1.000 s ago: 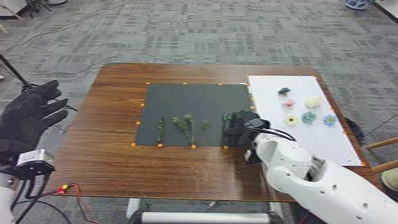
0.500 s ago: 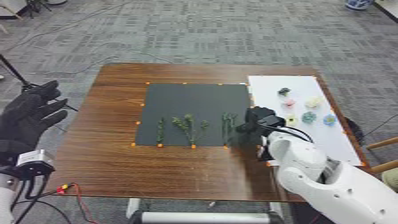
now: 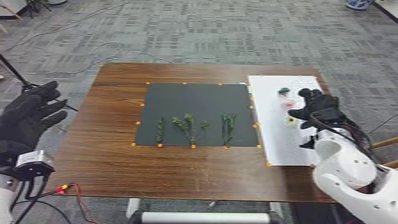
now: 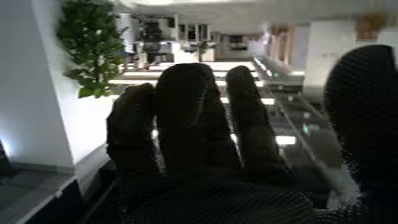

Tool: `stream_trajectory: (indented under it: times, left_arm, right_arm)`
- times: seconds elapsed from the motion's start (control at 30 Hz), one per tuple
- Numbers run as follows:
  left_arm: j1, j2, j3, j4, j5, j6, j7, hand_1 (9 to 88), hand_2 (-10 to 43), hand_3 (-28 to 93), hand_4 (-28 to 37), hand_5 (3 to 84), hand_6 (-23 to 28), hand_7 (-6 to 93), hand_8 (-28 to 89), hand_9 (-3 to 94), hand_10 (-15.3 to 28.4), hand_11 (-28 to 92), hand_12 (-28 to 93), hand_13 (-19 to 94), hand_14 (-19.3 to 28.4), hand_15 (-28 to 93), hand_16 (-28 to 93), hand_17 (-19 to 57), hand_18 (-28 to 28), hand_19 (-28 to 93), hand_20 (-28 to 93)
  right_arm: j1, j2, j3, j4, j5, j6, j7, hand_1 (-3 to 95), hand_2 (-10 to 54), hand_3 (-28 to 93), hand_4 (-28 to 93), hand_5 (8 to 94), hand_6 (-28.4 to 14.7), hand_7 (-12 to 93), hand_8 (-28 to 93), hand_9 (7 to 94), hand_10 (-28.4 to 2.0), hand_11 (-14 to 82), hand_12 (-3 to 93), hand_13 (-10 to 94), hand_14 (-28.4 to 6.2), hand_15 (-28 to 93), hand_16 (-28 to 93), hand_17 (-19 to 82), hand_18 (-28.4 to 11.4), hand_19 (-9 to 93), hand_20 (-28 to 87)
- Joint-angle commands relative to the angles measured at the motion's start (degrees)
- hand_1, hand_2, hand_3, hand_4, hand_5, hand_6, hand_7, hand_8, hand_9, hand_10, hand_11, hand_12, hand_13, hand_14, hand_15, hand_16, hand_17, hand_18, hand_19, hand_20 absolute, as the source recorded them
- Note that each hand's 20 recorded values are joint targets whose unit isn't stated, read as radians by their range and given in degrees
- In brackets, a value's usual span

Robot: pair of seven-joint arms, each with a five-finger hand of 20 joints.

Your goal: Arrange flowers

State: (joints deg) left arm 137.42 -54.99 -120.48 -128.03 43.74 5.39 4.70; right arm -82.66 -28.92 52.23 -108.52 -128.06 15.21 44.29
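Over the right part of the white sheet (image 3: 280, 145), my right hand (image 3: 322, 109) is open and covers some of the flower heads. Beside it a dark green head (image 3: 283, 91), a pink flower (image 3: 289, 103) and a pale yellow flower (image 3: 291, 121) show. Three green stems lie apart on the lower half of the dark mat: a narrow one (image 3: 161, 131), a branching one (image 3: 189, 129) and a right one (image 3: 228, 127). My left hand (image 3: 25, 117) is open off the table's left side. In the right wrist view the right hand (image 4: 191, 145) has its fingers extended, holding nothing.
Orange markers line the edges of the dark mat (image 3: 195, 97) and the white sheet on the brown table (image 3: 107, 170). A red and black cable (image 3: 75, 189) lies at the table's front left corner. A chair stands beyond the right side.
My right hand has moved right from the dark mat's right edge to over the white sheet, uncovering the right stem and covering flowers. The left hand has stayed still.
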Motion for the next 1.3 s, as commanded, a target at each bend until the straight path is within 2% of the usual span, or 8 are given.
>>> stream_trajectory:
  times: [0.03, 0.5, 0.67, 0.93, 1.03, 1.17, 1.23, 1.3]
  left_arm:
    - [0.5, -0.31, -0.6, -0.2, -0.19, -0.4, 0.04, 24.3, -6.4, 69, -28.3, 23.0, 2.4, 28.7, -13, 15.2, 10.4, 30, 15, 9, 13.5, 47, -7, -10.2, 19.7, 39, 12]
    - [0.8, -0.31, -0.75, -0.48, -0.27, -0.26, 0.01, 24.1, -6.4, 70, -28.3, 22.7, 2.4, 28.3, -13, 15.2, 10.4, 30, 15, 9, 13.5, 47, -7, -10.2, 19.7, 39, 12]
    - [0.5, -0.33, -0.48, -0.44, -0.16, -0.33, -0.12, 24.1, -6.4, 69, -28.3, 22.8, 2.4, 28.6, -13, 15.3, 10.4, 30, 15, 9, 13.4, 47, -7, -10.2, 19.7, 39, 12]
    - [0.7, -0.17, -1.5, -0.82, -0.05, -0.29, 0.2, 24.0, -6.3, 69, -28.3, 22.9, 2.5, 28.6, -13, 15.2, 10.5, 30, 15, 9, 13.5, 47, -7, -10.2, 19.7, 39, 12]
    - [0.9, -0.15, -1.64, -0.85, -0.15, -0.06, 0.21, 24.0, -6.3, 69, -28.3, 23.0, 2.5, 28.5, -13, 15.2, 10.5, 30, 15, 9, 13.4, 47, -7, -10.2, 19.7, 39, 12]
    - [1.2, -0.32, -1.8, -0.99, -0.2, -0.04, 0.31, 24.0, -6.3, 70, -28.3, 23.0, 2.4, 28.6, -13, 15.2, 10.4, 30, 15, 9, 13.5, 47, -7, -10.1, 19.7, 39, 12]
    - [1.3, -0.44, -1.99, -1.12, -0.21, -0.1, 0.38, 24.1, -6.3, 69, -28.3, 23.0, 2.4, 28.6, -13, 15.2, 10.4, 30, 15, 9, 13.5, 47, -7, -10.1, 19.7, 39, 12]
    - [1.2, -0.16, -2.2, -1.11, -0.2, -0.32, 0.24, 24.1, -6.2, 70, -28.3, 23.0, 2.4, 28.7, -13, 15.2, 10.4, 30, 15, 9, 13.5, 47, -7, -10.2, 19.7, 39, 12]
  right_arm:
    - [-1.7, -0.5, -0.4, 2.6, 0.9, -1.4, -1.1, 26.0, -9.5, 86, -28, 40.7, -3.8, 24, -11, 43.9, -9.2, 18.2, 20.6, 52, -13.3, 78, 31, 26, -22.6, 82, 52]
    - [3.8, -1.5, -6.3, 5.1, 1.8, 0.3, -2.2, 25.4, -9.5, 85, -28, 45.7, -1.9, 24, -13, 52.3, -8.6, 13.5, 13.6, 56, -11.2, 76, 31, 29, -21.9, 84, 53]
    - [5.4, -2.2, -7.8, 5.7, 2.5, -2.4, -3.8, 26.0, -9.5, 85, -28, 47.1, -1.3, 25, -13, 54.6, -7.8, 14.4, 14.0, 57, -10.8, 76, 31, 29, -21.8, 84, 53]
    - [4.0, -2.7, -6.9, 6.5, 2.5, -10.3, -4.7, 28.3, -9.5, 86, -28, 49.2, -0.2, 26, -13, 57.6, -7.3, 15.4, 14.4, 58, -10.3, 76, 31, 29, -21.6, 84, 53]
    - [3.7, -2.7, -7.2, 6.8, 2.3, -10.8, -4.4, 30.1, -9.5, 86, -28, 50.3, -0.1, 27, -14, 58.2, -8.4, 16.5, 15.5, 58, -10.2, 76, 31, 29, -21.5, 84, 53]
    - [4.7, -2.5, -9.1, 7.4, 1.3, -6.6, -3.8, 37.8, -9.5, 88, -28, 56.3, 2.1, 32, -14, 60.6, -9.1, 28.8, 24.5, 59, -9.6, 76, 32, 30, -21.0, 85, 53]
    - [5.4, -2.4, -9.9, 7.4, 0.4, -4.8, -4.4, 44.4, -9.5, 85, -28, 59.1, 2.1, 41, -3, 66.8, -7.6, 22.7, 39.3, 61, -8.5, 75, 38, 32, -20.8, 86, 53]
    - [6.1, -2.0, -10.7, 7.0, -1.1, -2.8, -4.2, 50.1, -9.5, 83, -28, 64.1, 3.0, 48, 3, 73.2, -6.4, 24.8, 50.8, 64, -7.0, 73, 43, 34, -20.1, 87, 53]
